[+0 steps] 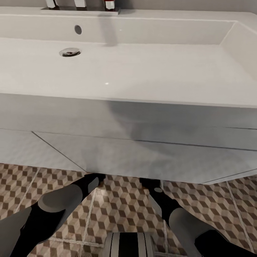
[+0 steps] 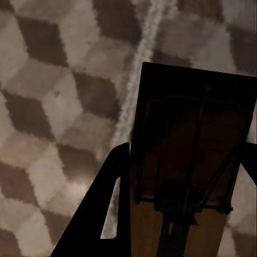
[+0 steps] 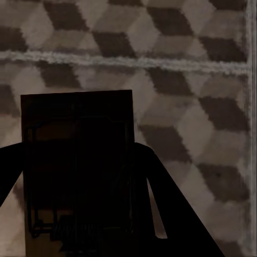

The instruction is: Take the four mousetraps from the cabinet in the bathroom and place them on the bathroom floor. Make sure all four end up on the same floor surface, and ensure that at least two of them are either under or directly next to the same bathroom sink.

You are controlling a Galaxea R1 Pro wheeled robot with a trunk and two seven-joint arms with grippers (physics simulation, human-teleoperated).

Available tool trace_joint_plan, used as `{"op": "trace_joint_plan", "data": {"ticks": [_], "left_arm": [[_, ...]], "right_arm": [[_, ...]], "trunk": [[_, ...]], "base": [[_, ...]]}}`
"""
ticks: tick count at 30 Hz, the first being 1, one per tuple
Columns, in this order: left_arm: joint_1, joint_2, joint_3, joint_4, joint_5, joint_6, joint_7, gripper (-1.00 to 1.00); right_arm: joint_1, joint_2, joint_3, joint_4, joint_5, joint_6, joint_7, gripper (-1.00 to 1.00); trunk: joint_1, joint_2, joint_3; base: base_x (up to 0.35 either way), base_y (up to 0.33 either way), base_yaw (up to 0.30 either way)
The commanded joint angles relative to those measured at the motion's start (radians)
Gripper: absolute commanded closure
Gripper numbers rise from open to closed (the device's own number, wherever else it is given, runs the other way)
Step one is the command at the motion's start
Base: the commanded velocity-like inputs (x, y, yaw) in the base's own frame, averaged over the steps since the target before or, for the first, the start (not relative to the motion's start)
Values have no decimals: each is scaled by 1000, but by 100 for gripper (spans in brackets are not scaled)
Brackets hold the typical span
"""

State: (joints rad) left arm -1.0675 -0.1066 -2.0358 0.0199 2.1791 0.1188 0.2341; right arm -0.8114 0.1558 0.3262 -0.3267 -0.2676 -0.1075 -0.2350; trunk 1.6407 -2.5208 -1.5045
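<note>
The white bathroom sink [image 1: 150, 67] on its boxy vanity [image 1: 153, 157] stands right in front of me. Both forearms reach down and forward under the vanity's front edge, over the cube-patterned bathroom floor [image 1: 121, 207]. In the left wrist view my left gripper [image 2: 184, 176] is shut on a tan mousetrap [image 2: 193, 139] with a dark wire bar, its dark fingers [image 2: 110, 209] against the trap's sides, close above the tiles. My right gripper [image 3: 80, 176] is likewise shut on a second mousetrap [image 3: 77, 139], deep in shadow. I cannot tell whether either trap touches the floor.
A chrome tap [image 1: 80, 3] and a round drain [image 1: 70, 52] sit at the sink's back left. The vanity front overhangs the floor low above my wrists. Pale grout lines [image 2: 136, 80] cross the tiles. My base [image 1: 128, 244] shows at the bottom edge.
</note>
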Motion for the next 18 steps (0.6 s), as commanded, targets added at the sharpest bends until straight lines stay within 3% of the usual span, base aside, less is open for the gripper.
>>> {"op": "trace_joint_plan", "data": {"ticks": [1,18], "left_arm": [[-65,-2,-2,0,8,7,-1,100],[-66,-7,-1,-63,7,7,-18,100]], "right_arm": [[-1,-1,8,-1,-14,-6,-8,100],[-2,-2,7,-3,-13,-9,-18,100]], "trunk": [[0,0,-1],[0,0,-1]], "base": [[0,0,16],[0,0,-12]]}}
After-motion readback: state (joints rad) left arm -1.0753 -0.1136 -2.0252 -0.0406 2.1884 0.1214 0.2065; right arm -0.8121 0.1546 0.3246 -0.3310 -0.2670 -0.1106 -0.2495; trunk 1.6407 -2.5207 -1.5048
